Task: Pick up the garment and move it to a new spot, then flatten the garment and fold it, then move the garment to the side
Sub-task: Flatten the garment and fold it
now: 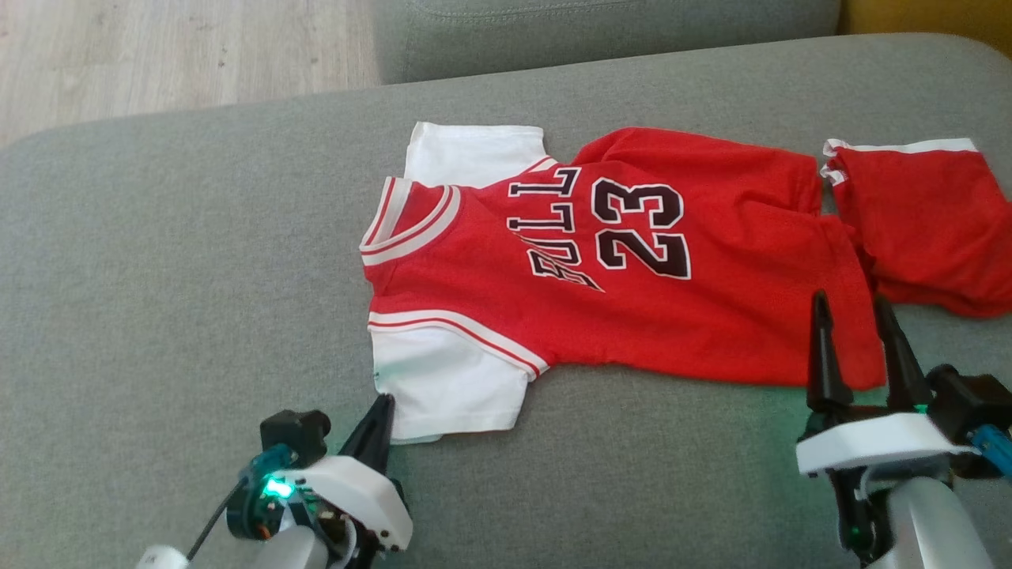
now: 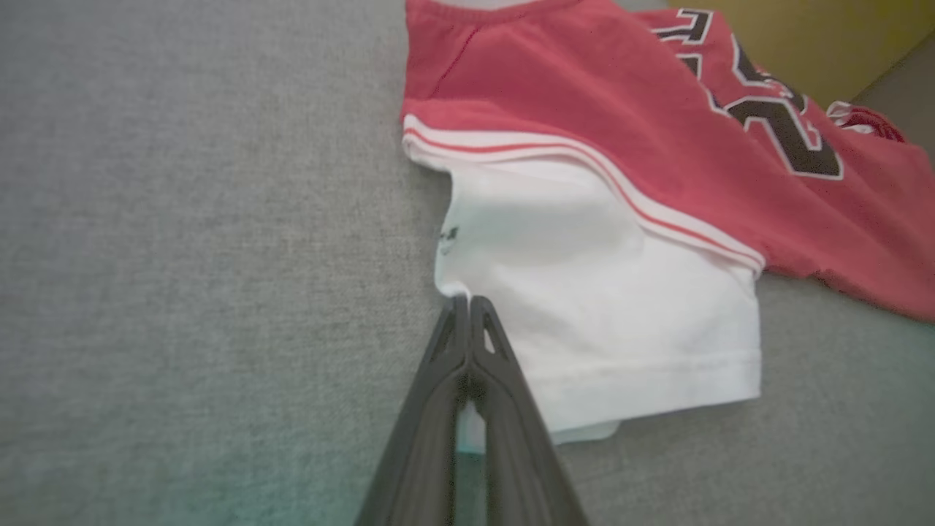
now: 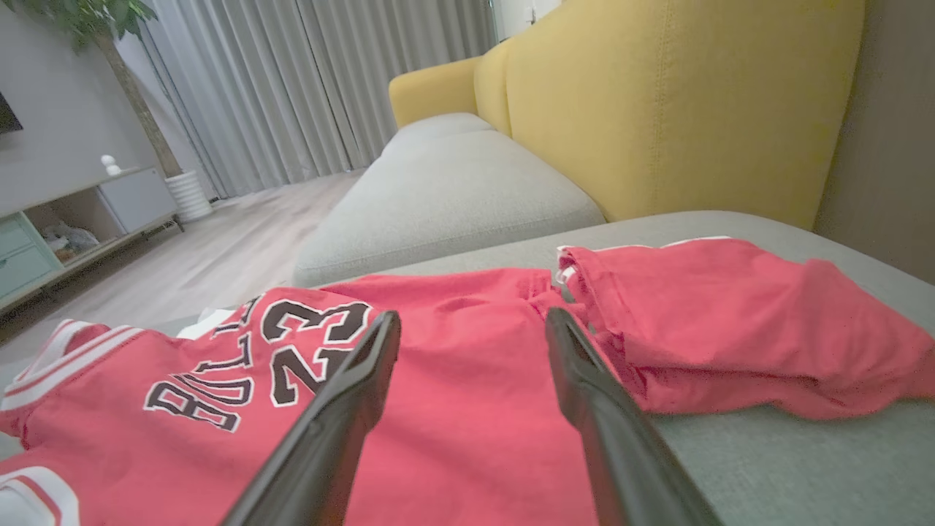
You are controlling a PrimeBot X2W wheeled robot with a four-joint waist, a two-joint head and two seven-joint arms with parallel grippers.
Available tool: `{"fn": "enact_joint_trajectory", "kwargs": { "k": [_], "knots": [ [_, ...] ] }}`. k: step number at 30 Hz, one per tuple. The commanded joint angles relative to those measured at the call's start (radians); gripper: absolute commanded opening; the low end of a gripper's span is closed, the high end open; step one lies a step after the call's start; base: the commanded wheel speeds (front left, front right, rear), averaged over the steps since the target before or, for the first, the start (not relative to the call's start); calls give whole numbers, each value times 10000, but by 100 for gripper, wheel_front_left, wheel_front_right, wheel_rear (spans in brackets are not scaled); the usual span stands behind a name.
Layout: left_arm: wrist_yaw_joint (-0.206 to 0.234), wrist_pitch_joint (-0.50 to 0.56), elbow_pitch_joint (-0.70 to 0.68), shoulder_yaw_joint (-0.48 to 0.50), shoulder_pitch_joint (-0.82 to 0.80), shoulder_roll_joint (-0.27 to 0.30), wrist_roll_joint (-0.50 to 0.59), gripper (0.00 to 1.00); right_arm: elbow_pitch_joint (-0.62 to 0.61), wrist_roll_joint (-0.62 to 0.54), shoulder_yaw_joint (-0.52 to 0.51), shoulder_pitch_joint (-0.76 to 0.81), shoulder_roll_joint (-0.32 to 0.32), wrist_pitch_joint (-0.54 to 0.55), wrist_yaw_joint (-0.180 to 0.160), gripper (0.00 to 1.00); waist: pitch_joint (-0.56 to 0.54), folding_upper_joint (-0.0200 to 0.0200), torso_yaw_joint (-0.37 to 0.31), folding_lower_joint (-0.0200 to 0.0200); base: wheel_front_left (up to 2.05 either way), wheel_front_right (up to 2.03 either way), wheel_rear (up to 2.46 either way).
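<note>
L jaws pinch jersey sleeve (image 1: 451, 379); R jaws open; grey sofa (image 1: 158, 276), wood floor (image 1: 158, 55).

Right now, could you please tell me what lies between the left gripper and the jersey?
Nothing: in the left wrist view the shut left gripper touches the jersey at the edge of its white sleeve, with no cushion between.
</note>
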Motion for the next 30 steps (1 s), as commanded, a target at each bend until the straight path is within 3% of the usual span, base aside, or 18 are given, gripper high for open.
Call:
{"fn": "enact_joint_trajectory", "kwargs": {
  "k": [1,13,30],
  "knots": [
    [-50,-314,-423,272,-114,140,-68,0,-63,-188,52,-391,-47,-110,-7,100,-40,0,1,-1,0,0,0],
    [-15,-2059,-1303,848,-233,233,-472,0,2668,-981,-1102,-778,-47,-26,-7,100,-247,0,88,-1,0,0,0],
    [30,-2559,-1849,677,-212,338,-318,0,6204,-1061,-1470,-2065,-47,-67,-7,98,-168,0,268,-1,0,0,0]
  ]
}}
